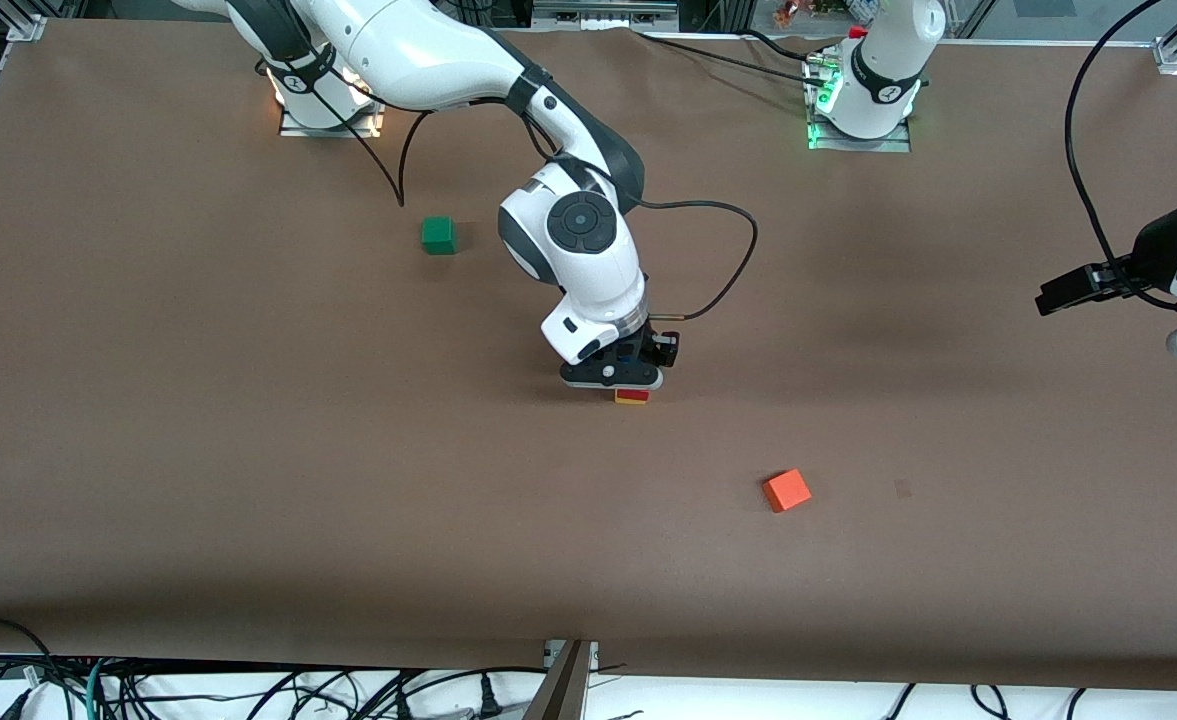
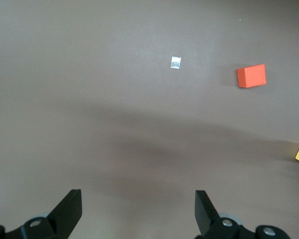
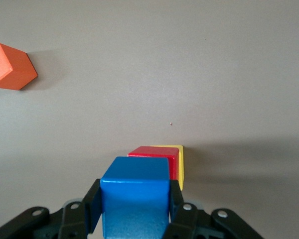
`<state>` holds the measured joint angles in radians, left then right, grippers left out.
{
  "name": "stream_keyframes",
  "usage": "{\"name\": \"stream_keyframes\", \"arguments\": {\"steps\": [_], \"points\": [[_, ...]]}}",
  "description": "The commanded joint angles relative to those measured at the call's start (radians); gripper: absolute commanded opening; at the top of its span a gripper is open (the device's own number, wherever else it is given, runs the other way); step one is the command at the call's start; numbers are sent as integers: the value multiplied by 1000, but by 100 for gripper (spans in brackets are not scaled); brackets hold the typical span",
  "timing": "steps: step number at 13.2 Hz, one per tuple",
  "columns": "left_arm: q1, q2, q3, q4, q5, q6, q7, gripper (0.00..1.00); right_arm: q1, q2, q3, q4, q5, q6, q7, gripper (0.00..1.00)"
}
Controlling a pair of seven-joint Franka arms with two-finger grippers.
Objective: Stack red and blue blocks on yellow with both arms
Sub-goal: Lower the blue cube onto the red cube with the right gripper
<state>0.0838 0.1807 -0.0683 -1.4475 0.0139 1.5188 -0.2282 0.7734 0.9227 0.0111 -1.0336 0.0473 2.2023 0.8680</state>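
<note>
Right wrist: blue block (image 3: pixel 134 199) between fingers (image 3: pixel 93 204).

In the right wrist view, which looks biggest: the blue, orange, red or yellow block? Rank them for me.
1. Blue block, held in the right gripper closest to the camera.
2. Orange block.
3. Red block, partly hidden.
4. Yellow block, only a sliver showing.
Nearness and hiding drive this; true sizes may match.

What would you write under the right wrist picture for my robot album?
Right pincer holds the blue block over the red block stacked on yellow, orange cube nearby.
</note>
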Motion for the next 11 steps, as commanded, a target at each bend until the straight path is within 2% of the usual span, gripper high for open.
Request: {"name": "stream_keyframes", "arguments": {"steps": [1, 6, 7, 8, 9, 11], "points": [[13, -3, -10, 1, -6, 8, 21, 100, 6, 22, -5, 37, -18, -6, 17, 57], [13, -3, -10, 2, -6, 8, 20, 100, 6, 18, -11, 37, -18, -30, 14, 58], [13, -3, -10, 2, -8, 8, 20, 100, 6, 18, -16, 37, -17, -29, 13, 67], [13, -3, -10, 2, -8, 8, 20, 100, 6, 18, -16, 37, -18, -27, 14, 94], [13, -3, -10, 2, -8, 8, 20, 100, 6, 18, -16, 37, -18, -27, 13, 100], [13, -3, -10, 2, -8, 8, 20, 100, 6, 15, -17, 38, -17, -29, 13, 100]]}}
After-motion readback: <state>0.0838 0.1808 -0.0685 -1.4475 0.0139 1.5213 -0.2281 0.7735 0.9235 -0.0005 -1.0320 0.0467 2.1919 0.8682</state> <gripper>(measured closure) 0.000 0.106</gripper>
